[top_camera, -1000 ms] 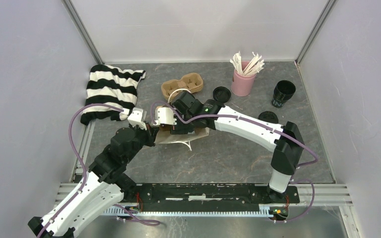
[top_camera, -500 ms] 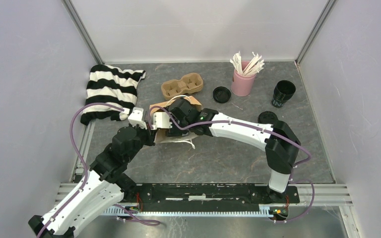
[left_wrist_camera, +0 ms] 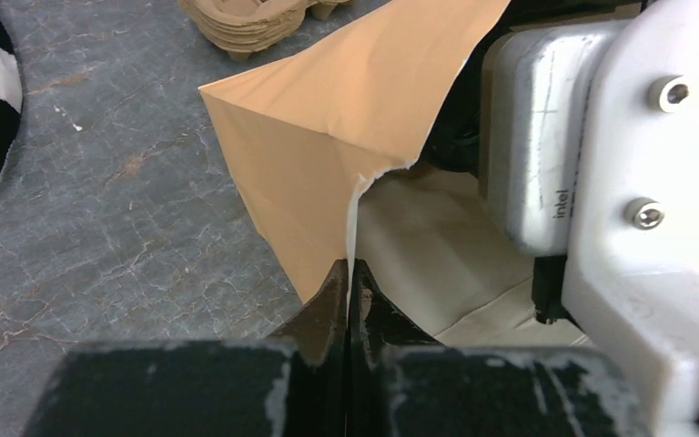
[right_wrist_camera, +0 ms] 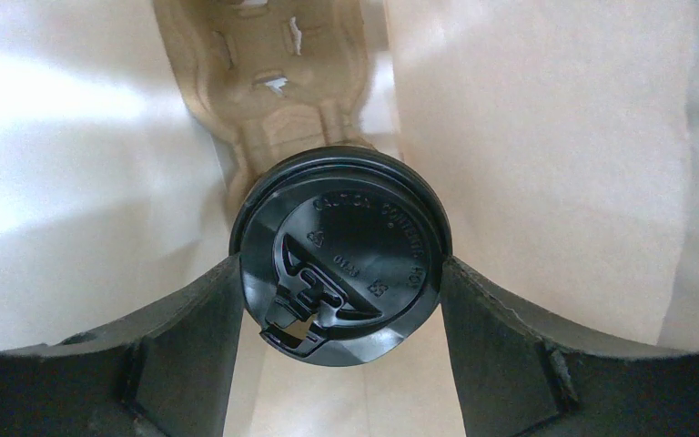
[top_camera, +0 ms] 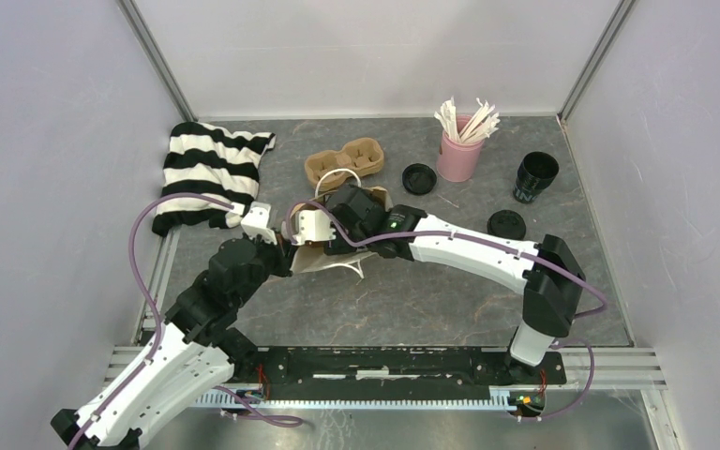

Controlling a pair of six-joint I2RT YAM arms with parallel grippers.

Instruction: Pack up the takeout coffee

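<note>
Top external view, read left to right. A black-and-white striped cloth [top_camera: 208, 173] lies in the far-left corner of the grey stone-pattern table [top_camera: 431, 291].

Next to it, left of the table's centre, the left gripper [left_wrist_camera: 347, 291] has its fingers pressed together on the torn rim of a brown paper bag [left_wrist_camera: 328, 137]. That pinch holds the mouth of the bag up and open. Beyond the bag, toward the far edge, sits a brown pulp two-hole carrier tray [top_camera: 344, 161].

The right gripper [right_wrist_camera: 341, 273] reaches into the bag's mouth. Its fingers [right_wrist_camera: 191, 328] are spread wide and bear on both sides of a black disposable cup with a round black lid [right_wrist_camera: 341, 246].

- **Relation for the next move:** the cup's long axis runs straight along the gripper's line of reach, with the lid facing the wrist.
- **Tray in the bag:** a second pulp tray [right_wrist_camera: 264, 82] lies in the bag just past the cup. Whether the cup is seated in one of its holes cannot be told.

Right of the bag are a loose black lid [top_camera: 419, 177], a pink cup of white sticks [top_camera: 457, 157] and another loose black lid [top_camera: 506, 222].

The other black cup, unlidded [top_camera: 535, 176], stands by the right edge, well apart from the bag. The right arm is the nearer to it.

Judgement: one coffee is going into the bag and the other has not yet been lidded or packed.
</note>
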